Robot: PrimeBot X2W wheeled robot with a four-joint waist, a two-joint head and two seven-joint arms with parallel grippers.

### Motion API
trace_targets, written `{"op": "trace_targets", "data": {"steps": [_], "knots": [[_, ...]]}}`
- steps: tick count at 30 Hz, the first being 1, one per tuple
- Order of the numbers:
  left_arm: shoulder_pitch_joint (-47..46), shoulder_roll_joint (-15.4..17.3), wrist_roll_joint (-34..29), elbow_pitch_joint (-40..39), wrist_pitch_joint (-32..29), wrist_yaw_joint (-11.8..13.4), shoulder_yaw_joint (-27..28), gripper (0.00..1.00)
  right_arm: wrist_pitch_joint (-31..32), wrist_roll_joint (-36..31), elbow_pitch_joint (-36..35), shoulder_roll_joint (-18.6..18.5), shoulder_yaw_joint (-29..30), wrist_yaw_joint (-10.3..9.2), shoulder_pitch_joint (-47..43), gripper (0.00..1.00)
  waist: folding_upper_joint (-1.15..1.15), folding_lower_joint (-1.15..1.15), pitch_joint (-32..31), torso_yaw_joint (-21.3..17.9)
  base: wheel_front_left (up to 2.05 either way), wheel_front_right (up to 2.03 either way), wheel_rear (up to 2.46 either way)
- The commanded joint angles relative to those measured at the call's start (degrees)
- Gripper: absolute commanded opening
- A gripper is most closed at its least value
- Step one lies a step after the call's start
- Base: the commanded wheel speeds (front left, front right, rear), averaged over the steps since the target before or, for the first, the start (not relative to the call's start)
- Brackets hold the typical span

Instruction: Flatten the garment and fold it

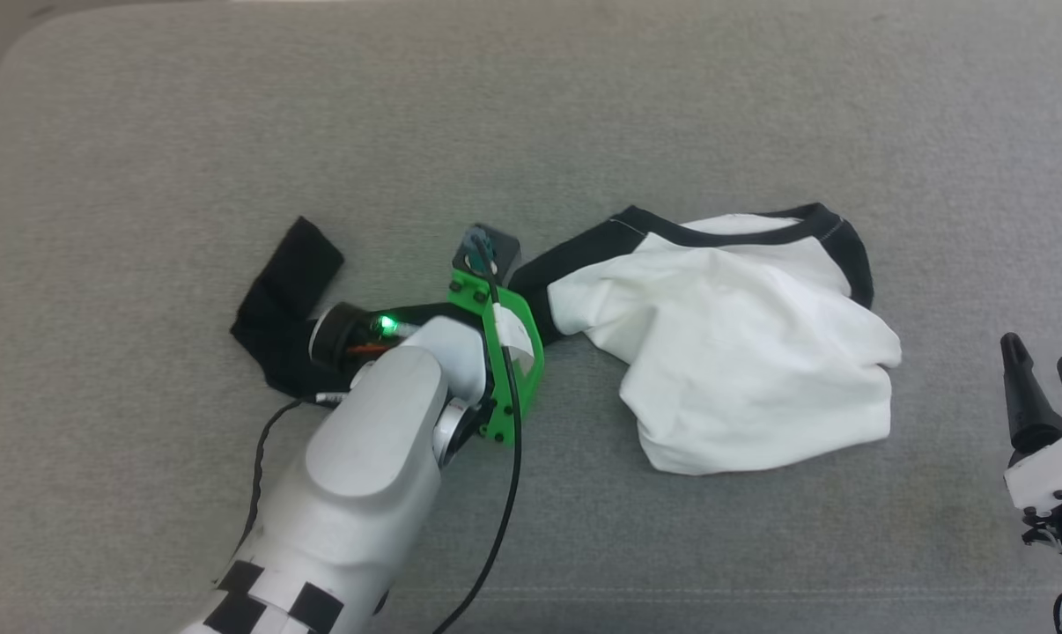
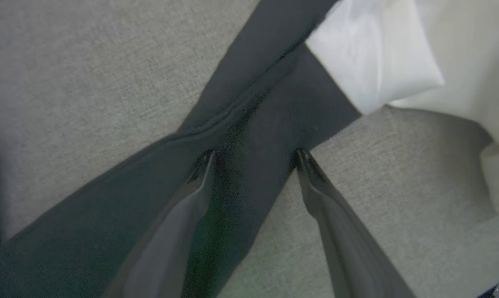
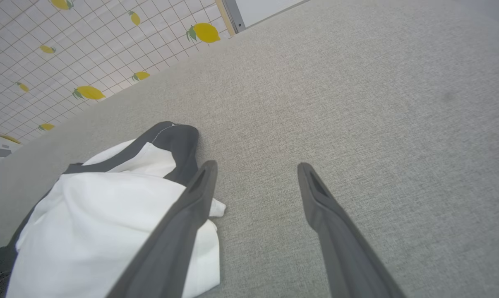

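The garment lies crumpled on the grey surface, its white body [image 1: 742,352] bunched at centre right. The black-trimmed neck opening [image 1: 835,231] sits at its far edge. A black sleeve [image 1: 286,291] stretches out to the left. My left arm [image 1: 381,423] reaches over that sleeve and covers its middle. In the left wrist view my left gripper [image 2: 254,154] is open, its fingertips [image 2: 206,159] straddling the black sleeve [image 2: 249,124] close to the white panel [image 2: 369,66]. My right gripper [image 1: 1046,361] stands open at the lower right, apart from the garment [image 3: 109,223], over bare surface [image 3: 257,167].
The grey fabric-covered surface [image 1: 531,114] spreads wide around the garment, with a rounded corner at the far left. A black cable [image 1: 505,493] trails from my left wrist's green mount [image 1: 505,352]. A lemon-patterned tiled wall [image 3: 67,49] rises beyond the surface in the right wrist view.
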State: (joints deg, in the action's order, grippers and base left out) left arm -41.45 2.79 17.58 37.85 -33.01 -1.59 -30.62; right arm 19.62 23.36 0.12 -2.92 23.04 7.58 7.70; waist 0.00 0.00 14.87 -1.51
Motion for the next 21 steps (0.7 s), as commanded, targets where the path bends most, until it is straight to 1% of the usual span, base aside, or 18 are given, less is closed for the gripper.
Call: {"op": "trace_targets", "data": {"steps": [1,2,3,4,7,8,9,12,14,16,18,20,21], "knots": [[-0.61,0.10,0.60,1.50,-2.22,0.38,-0.45,0.96,-0.60,0.49,0.50,0.03,-0.11,-0.09,0.88,1.00,0.00,0.00,1.69,-1.82,0.00,0.00,0.00],[-0.68,0.10,1.37,1.92,-3.10,0.35,-0.58,0.41,-0.94,0.51,0.84,0.03,-0.05,-0.09,0.98,1.00,0.00,0.00,1.94,-2.01,0.00,0.00,0.00],[-0.63,0.10,2.14,1.98,-3.22,0.48,-0.49,0.00,-1.22,0.54,1.15,0.03,0.06,-0.09,1.07,1.00,0.00,0.00,2.04,-2.07,0.00,0.00,0.00],[-0.46,0.10,2.92,2.05,-3.19,0.58,-0.38,0.00,-1.51,0.53,1.54,0.03,0.15,-0.09,1.11,1.00,0.00,0.00,2.07,-2.07,0.00,0.00,0.00],[-0.44,0.10,5.31,0.94,0.26,1.86,1.90,0.00,-2.11,0.31,2.34,0.03,0.63,-0.09,0.91,1.00,0.00,0.00,1.70,-1.39,0.00,0.00,0.00],[-0.99,0.72,7.86,-1.26,5.58,4.32,6.65,0.00,-2.35,-0.15,2.94,0.03,1.04,-0.09,0.65,1.00,0.00,0.00,0.52,0.00,0.00,0.00,0.00],[-1.16,1.19,8.68,-2.21,7.26,5.18,8.41,0.00,-2.35,-0.31,3.01,0.03,1.05,-0.09,0.62,1.00,0.00,0.00,0.16,0.39,0.00,0.00,0.00],[-0.82,4.07,10.84,-5.12,11.25,8.27,14.09,0.00,-2.15,-0.90,3.13,0.03,0.62,-0.09,0.57,1.00,0.00,0.00,-1.13,1.67,0.00,0.00,0.00],[0.51,6.38,12.08,-6.61,12.88,10.54,17.74,0.00,-2.04,-0.95,3.16,0.03,0.08,-0.09,0.75,1.00,0.00,0.00,-1.71,2.29,0.00,0.00,0.00],[2.94,8.20,13.21,-7.46,13.16,12.40,20.43,0.00,-1.93,-1.10,3.13,0.04,-0.34,-0.09,0.85,1.00,0.00,0.00,-2.10,2.78,0.00,0.00,0.00],[6.03,9.05,14.67,-7.67,12.40,13.45,22.24,0.00,-1.87,-1.15,3.14,0.04,-0.63,-0.09,0.88,1.00,0.00,0.00,-2.33,3.20,0.00,0.00,0.00],[8.98,9.11,15.79,-7.58,10.92,13.63,22.67,0.00,-1.75,-1.26,3.17,0.04,-0.73,-0.09,0.77,1.00,0.00,0.00,-2.38,3.82,0.00,0.00,0.00],[9.95,8.77,16.51,-7.86,10.87,13.51,23.01,0.21,-1.70,-1.38,3.20,0.04,-0.81,-0.09,0.71,1.00,0.00,0.00,-2.46,4.10,0.00,0.00,0.00]]}}
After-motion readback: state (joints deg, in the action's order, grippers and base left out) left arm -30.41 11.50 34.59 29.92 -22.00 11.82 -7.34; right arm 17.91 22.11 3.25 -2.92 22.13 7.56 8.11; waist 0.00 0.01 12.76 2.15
